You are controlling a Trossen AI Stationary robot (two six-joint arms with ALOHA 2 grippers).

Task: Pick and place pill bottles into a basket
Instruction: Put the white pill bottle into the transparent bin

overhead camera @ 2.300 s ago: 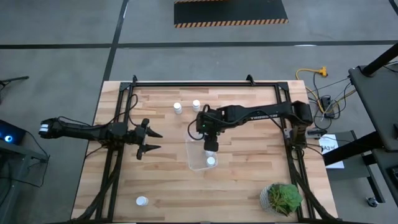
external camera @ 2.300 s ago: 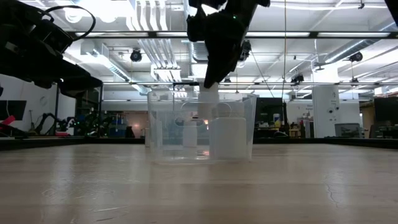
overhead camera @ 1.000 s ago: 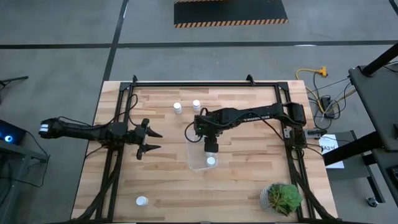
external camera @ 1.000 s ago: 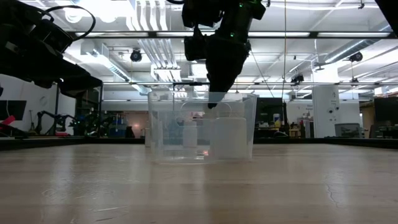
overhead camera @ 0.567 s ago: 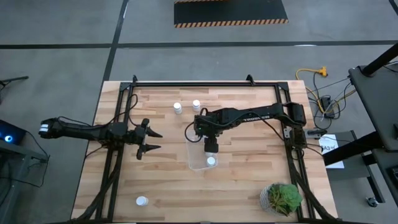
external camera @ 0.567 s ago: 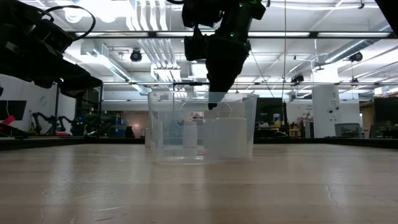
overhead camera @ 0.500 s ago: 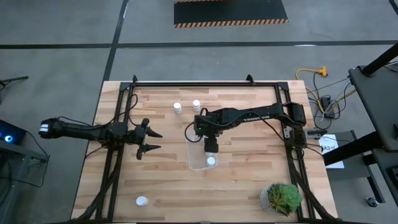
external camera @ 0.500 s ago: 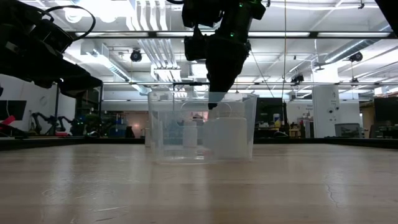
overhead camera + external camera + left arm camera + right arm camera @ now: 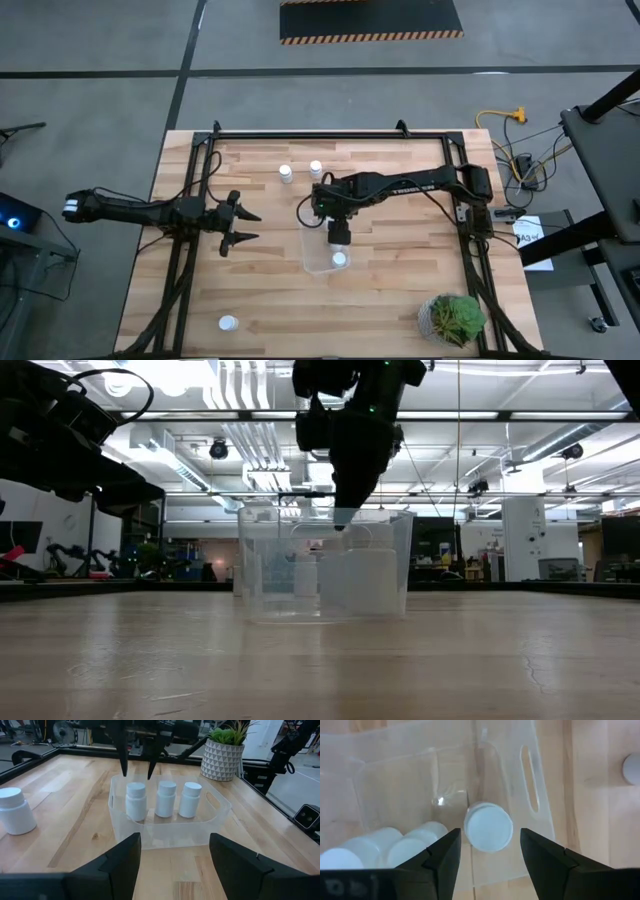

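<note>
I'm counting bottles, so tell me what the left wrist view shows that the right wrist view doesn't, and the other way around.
Only the left wrist view shows the plant and the right gripper above the bin. Only the right wrist view looks straight down onto the cap of the bottle below its open jaws. Both show the bin holding three upright bottles, plus one bottle on the table outside it.

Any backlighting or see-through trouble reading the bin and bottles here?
Low view: bright ceiling lights leave the right gripper a silhouette, and the basket washes out the pill bottles. Left wrist view: three stand sharp. Right wrist view: glare on the plastic.
</note>
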